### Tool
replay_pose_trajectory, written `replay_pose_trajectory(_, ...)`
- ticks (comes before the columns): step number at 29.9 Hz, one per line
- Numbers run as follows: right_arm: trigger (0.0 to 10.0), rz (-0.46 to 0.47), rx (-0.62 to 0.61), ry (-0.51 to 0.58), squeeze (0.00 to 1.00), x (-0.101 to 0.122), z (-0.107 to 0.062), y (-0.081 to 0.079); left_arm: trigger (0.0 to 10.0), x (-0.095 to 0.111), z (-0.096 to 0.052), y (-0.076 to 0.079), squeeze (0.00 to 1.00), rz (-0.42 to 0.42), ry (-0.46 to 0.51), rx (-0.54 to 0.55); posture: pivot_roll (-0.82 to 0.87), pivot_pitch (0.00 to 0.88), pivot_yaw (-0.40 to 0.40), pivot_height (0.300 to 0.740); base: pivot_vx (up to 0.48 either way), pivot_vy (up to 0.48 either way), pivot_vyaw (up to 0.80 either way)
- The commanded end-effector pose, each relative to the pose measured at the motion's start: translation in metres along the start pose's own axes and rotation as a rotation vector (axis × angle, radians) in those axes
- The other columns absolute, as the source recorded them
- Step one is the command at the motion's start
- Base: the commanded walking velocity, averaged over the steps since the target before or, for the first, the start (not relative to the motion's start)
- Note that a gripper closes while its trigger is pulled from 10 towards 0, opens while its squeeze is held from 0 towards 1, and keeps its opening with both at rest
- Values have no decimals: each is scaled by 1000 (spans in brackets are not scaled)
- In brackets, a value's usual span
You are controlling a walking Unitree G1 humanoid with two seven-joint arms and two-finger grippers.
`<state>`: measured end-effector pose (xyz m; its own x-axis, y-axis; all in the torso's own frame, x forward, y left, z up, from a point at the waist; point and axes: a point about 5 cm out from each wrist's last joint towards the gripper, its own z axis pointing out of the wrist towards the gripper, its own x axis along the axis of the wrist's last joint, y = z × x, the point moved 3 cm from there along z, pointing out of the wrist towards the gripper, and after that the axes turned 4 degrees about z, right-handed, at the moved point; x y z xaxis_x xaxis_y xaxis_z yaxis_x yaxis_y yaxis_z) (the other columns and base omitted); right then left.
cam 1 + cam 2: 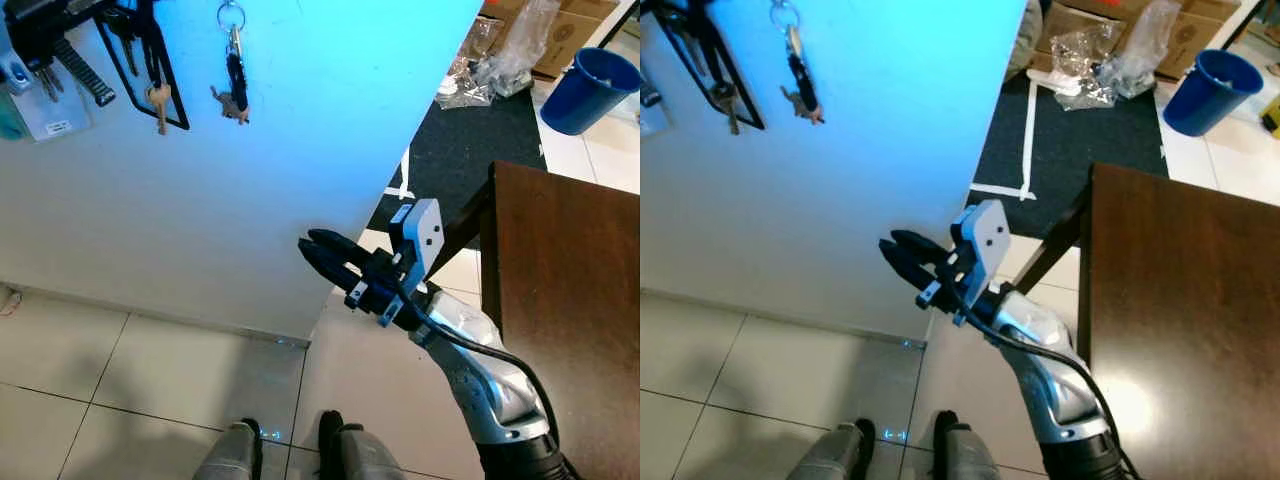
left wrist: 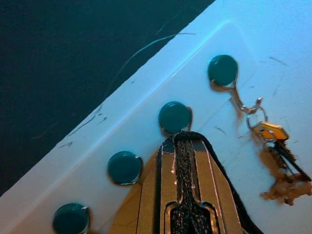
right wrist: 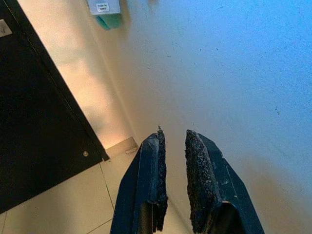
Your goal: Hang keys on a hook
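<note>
Several round green hooks [image 2: 174, 117] sit in a row on the white wall. A ring of keys [image 1: 232, 65] hangs from one hook [image 2: 223, 70]. My left gripper [image 2: 181, 136] is high at the wall, its tip against the neighbouring hook, shut with a black lanyard [image 1: 150, 70] at its tip. A brass key [image 1: 159, 102] dangles inside the lanyard loop. My right gripper [image 1: 312, 250] is held low in front of the wall, slightly open and empty.
A dark brown table [image 1: 570, 300] stands close on my right. Behind it are a dark mat [image 1: 470, 150], a blue bucket [image 1: 590, 90] and plastic bags with cardboard boxes [image 1: 500, 60]. My feet [image 1: 290, 455] stand on pale tiles by the wall's base.
</note>
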<state>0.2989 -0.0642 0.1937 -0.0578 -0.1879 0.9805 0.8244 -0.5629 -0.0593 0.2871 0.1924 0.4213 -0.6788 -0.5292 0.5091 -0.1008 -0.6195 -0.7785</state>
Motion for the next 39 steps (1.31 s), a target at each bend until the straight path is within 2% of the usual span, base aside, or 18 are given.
replay_pose_trajectory(1, 10000, 9, -6, -10, 0, -5, -2, 0, 10000, 5, -1, 5, 0, 4, 21, -25, 123, 207, 16, 740, 0, 0, 0)
replay_pose_trajectory(11, 10000, 8, -1, -10, 0, -5, -1, -1, 10000, 5, 2, 13, 0, -26, 40, -23, 121, 201, 14, 740, 0, 0, 0)
replay_pose_trajectory(21, 10000, 6, -1, -11, 0, -5, -1, 0, 10000, 8, 13, 38, 0, -90, 81, -73, 119, 198, 13, 740, 0, 0, 0)
replay_pose_trajectory(26, 10000, 7, -4, -12, 0, -6, -2, 0, 10000, -2, 13, 56, 0, -105, 39, -107, 118, 202, 16, 740, 0, 0, 0)
replay_pose_trajectory(31, 10000, 7, -8, -13, 0, -6, -2, -1, 10000, -15, 9, 52, 0, -97, -43, -60, 119, 207, 18, 740, 0, 0, 0)
replay_pose_trajectory(32, 10000, 8, -8, -13, 0, -6, -3, -1, 10000, -18, 7, 51, 506, -96, -61, -58, 120, 209, 18, 740, 0, 0, 0)
replay_pose_trajectory(33, 10000, 9, -9, -13, 0, -6, -3, -1, 10000, -19, 5, 51, 506, -94, -71, -59, 120, 209, 18, 740, 0, 0, 0)
replay_pose_trajectory(34, 10000, 10, -8, -14, 0, -7, -3, -1, 10000, -19, 3, 51, 1000, -91, -73, -71, 124, 211, 16, 740, 0, 0, 0)
replay_pose_trajectory(37, 10000, 11, -8, -14, 0, -7, -3, -1, 10000, -19, 0, 52, 1000, -89, -74, -80, 124, 211, 16, 740, 0, 0, 0)
replay_pose_trajectory(39, 10000, 12, -5, -15, 0, -7, -3, -1, 10000, -16, -3, 51, 1000, -33, -77, -80, 131, 213, 13, 740, 0, 0, 0)
